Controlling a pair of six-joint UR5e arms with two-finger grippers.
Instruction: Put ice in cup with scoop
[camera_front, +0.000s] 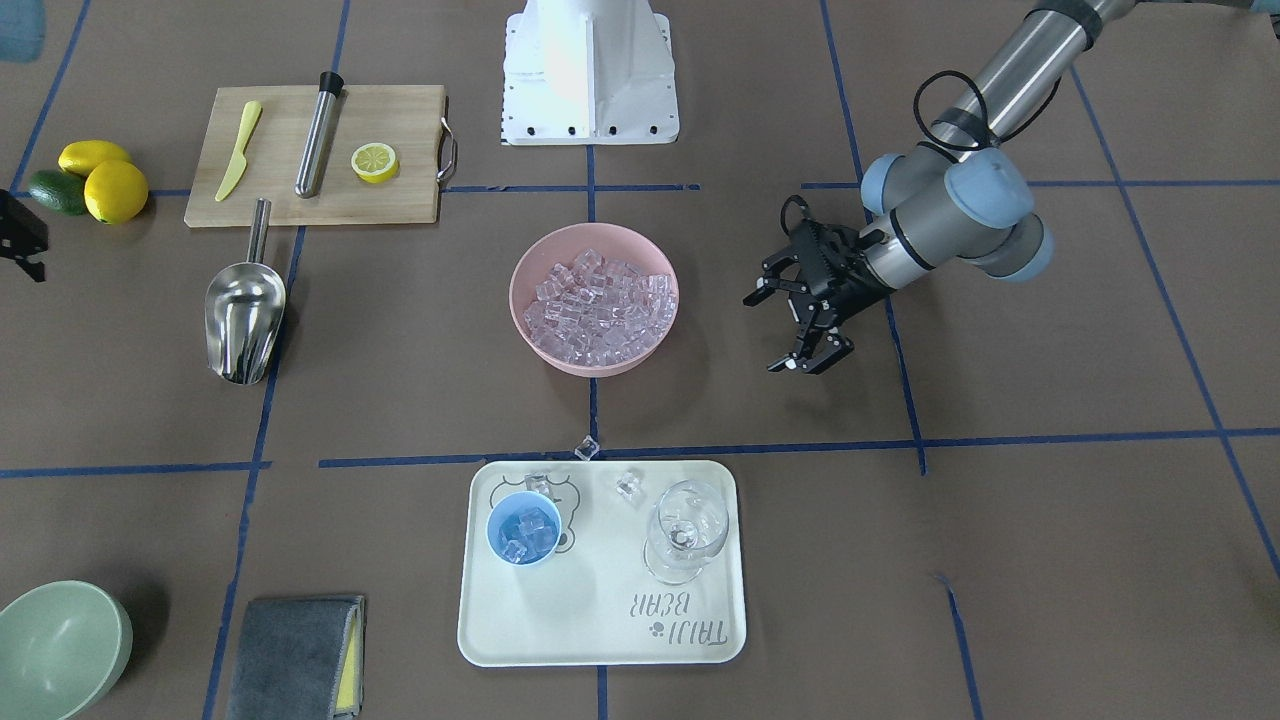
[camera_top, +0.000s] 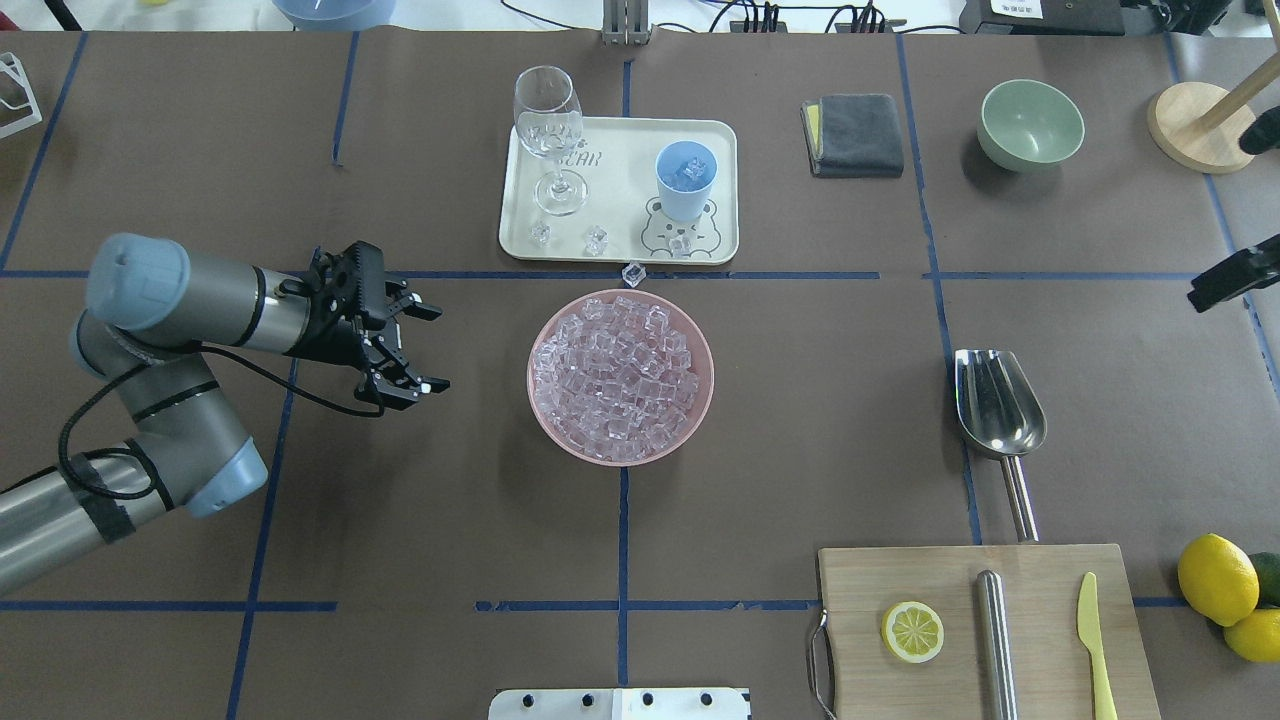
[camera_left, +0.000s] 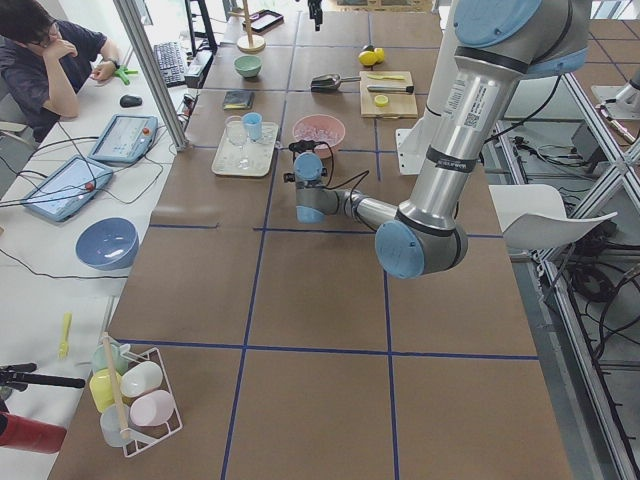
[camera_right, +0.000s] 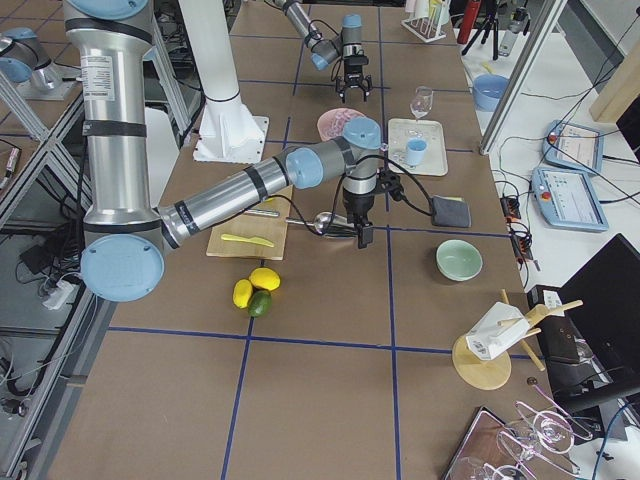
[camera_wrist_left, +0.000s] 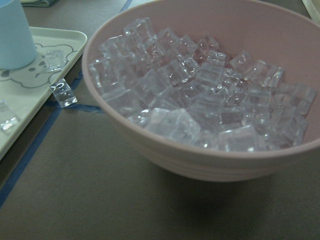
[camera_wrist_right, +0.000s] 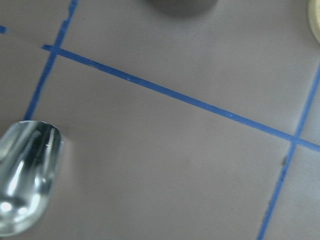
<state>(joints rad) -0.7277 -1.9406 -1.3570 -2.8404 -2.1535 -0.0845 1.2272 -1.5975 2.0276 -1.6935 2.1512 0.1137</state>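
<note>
While most of the ice (camera_top: 620, 378) sits heaped in one pink bowl (camera_top: 622, 458) mid-table, some cubes lie in the one light-blue cup (camera_top: 684, 205), three lie loose on the cream tray (camera_top: 620, 170), and one lies on the table (camera_top: 420, 520) just off the tray's edge. The cup stands upright on the tray, beside one stemmed glass (camera_top: 548, 110). One steel scoop (camera_top: 1000, 400) lies empty, well apart from the bowl, its handle end at the cutting board (camera_top: 1040, 600).

Left gripper (camera_top: 437, 348): jaws apart, empty, near the bowl, not touching. Right gripper (camera_right: 358, 235): close to the scoop, jaws apart, empty.

The board carries one lemon half (camera_top: 912, 631), one yellow knife (camera_top: 1094, 640) and one steel cylinder (camera_top: 995, 640). Off it are two lemons (camera_top: 1216, 578), one green bowl (camera_top: 1032, 125) and one grey cloth (camera_top: 856, 133). Brown paper with blue tape lines covers the table. One operator (camera_left: 45, 65) sits at a side desk.
</note>
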